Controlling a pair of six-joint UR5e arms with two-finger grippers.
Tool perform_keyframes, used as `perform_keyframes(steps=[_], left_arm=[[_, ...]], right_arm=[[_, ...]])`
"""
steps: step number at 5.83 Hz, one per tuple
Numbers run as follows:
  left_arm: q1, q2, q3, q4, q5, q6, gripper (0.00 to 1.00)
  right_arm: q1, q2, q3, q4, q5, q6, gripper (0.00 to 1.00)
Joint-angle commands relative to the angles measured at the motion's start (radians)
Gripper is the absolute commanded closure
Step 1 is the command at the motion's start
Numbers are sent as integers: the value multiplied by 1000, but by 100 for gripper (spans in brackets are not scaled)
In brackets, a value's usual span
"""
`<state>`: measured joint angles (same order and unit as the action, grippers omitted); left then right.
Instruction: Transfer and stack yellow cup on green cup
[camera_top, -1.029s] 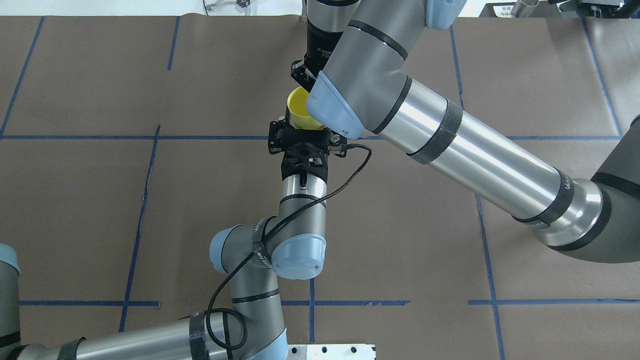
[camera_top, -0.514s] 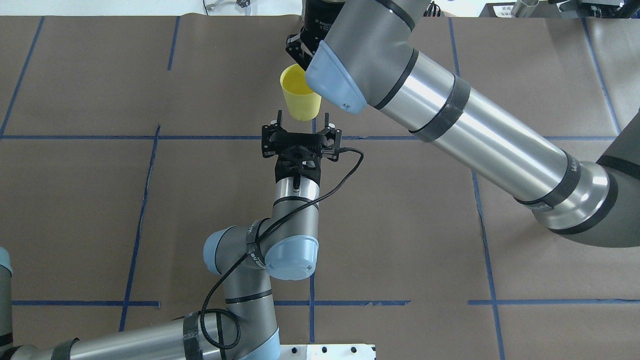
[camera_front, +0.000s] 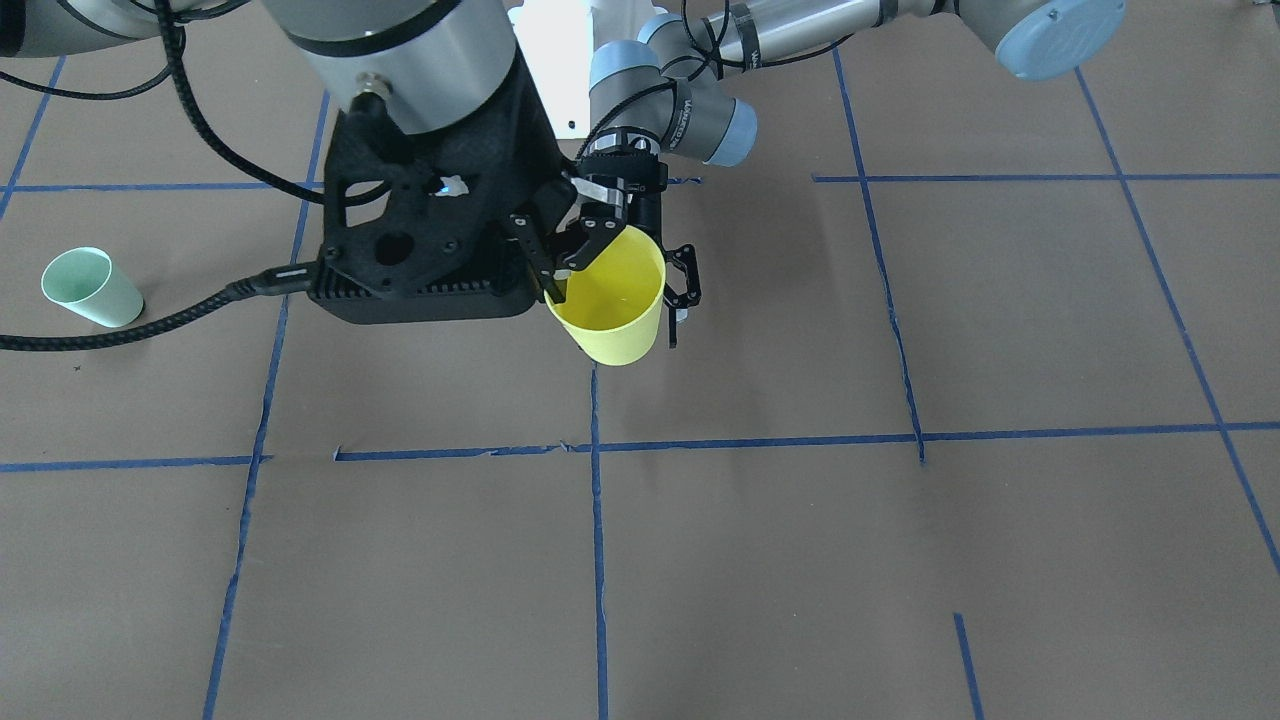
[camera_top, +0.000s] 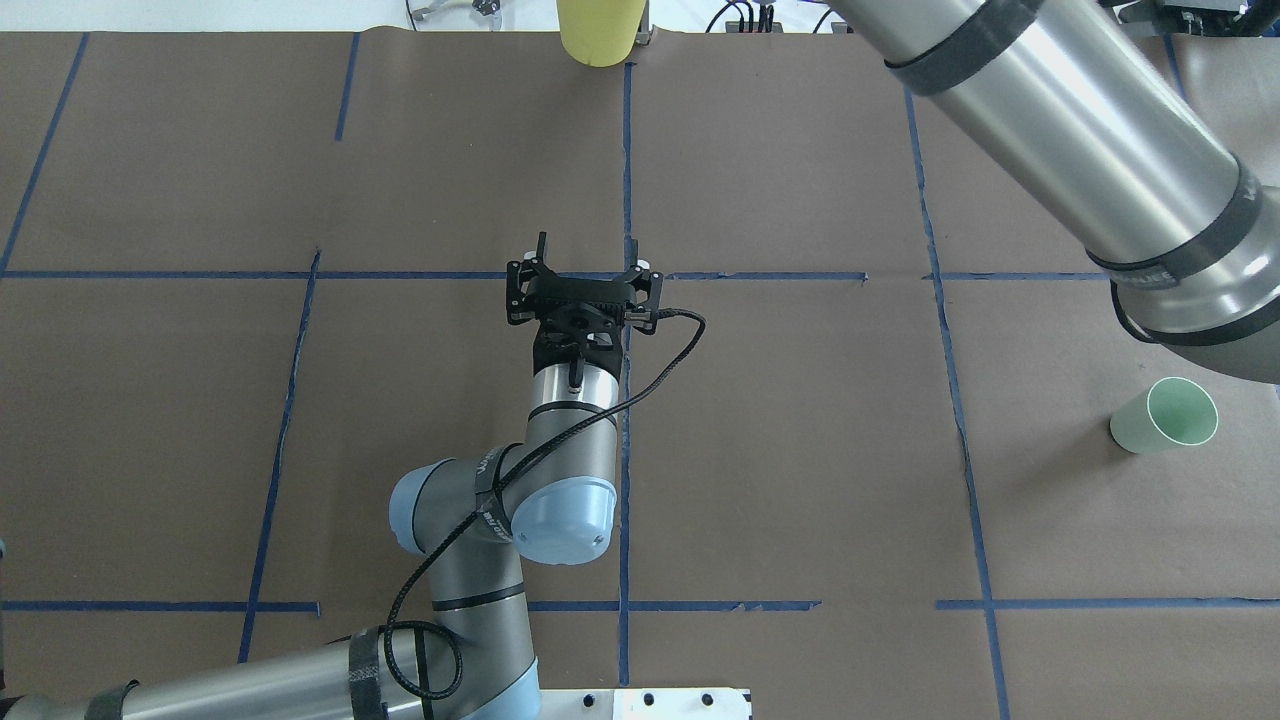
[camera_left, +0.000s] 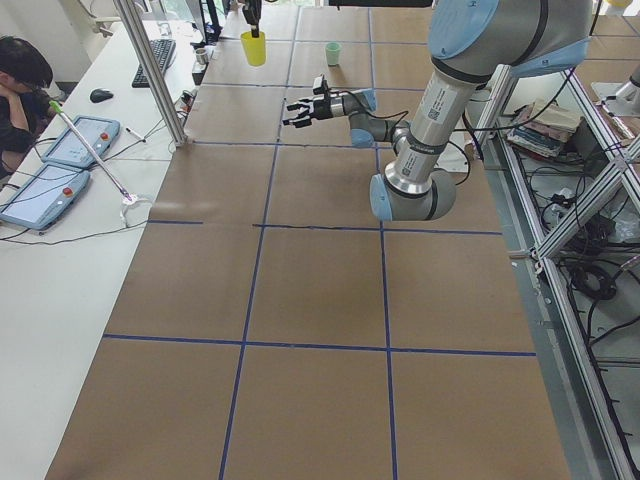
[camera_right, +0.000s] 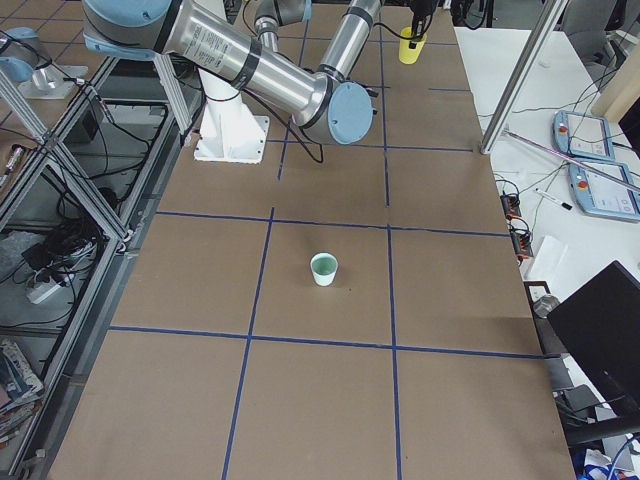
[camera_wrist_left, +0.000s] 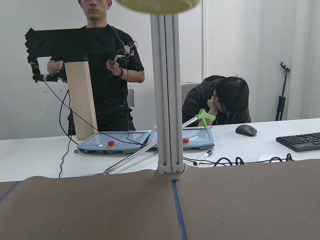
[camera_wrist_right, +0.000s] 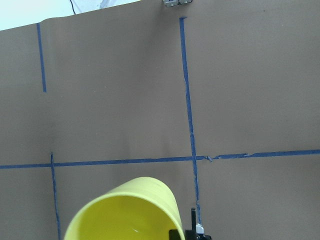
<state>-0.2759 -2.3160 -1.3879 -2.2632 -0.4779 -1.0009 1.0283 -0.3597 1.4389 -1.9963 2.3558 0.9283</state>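
Note:
My right gripper (camera_front: 560, 268) is shut on the rim of the yellow cup (camera_front: 608, 300) and holds it upright, high above the table. The cup also shows at the overhead view's top edge (camera_top: 598, 35), in the right wrist view (camera_wrist_right: 125, 212), and its base in the left wrist view (camera_wrist_left: 157, 4). My left gripper (camera_top: 587, 258) is open and empty, low over the table's middle, below and behind the cup. The green cup (camera_top: 1165, 415) stands upright alone on the table on my right side (camera_front: 90, 287), far from both grippers.
Brown paper with blue tape lines (camera_top: 625, 150) covers the table. An aluminium post (camera_wrist_left: 167, 85) stands at the far edge. Beyond it are operators (camera_wrist_left: 220, 100) and teach pendants (camera_wrist_left: 115, 142) on a white bench.
My right gripper has lifted the yellow cup up and away from the left gripper. The left gripper, at the cup's base a second ago, has drawn back a little and stands open.

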Motion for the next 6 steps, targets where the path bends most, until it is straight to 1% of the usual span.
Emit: perform_keyframes(steps=[1,2,3,4,5,6], left_arm=[[-53,6,-63,-30,-74,74,0],[-140,53,-107,-29,-158,77,0],[-245,106,-156,3,-326,90,0],[-343,121,-169,90,-454,96,0],[-415,153,-186,121,-611,96,0],[-480,246,-229,146,-816,96,0]], right_arm=[[42,-113,73,-4,3,-32,100],[56,-242,189,-4,2,-102,100],[76,-362,284,-4,0,-197,100],[93,-507,410,-4,-6,-277,100],[129,-650,536,-4,-6,-389,100],[150,-789,617,-4,-10,-501,100]])
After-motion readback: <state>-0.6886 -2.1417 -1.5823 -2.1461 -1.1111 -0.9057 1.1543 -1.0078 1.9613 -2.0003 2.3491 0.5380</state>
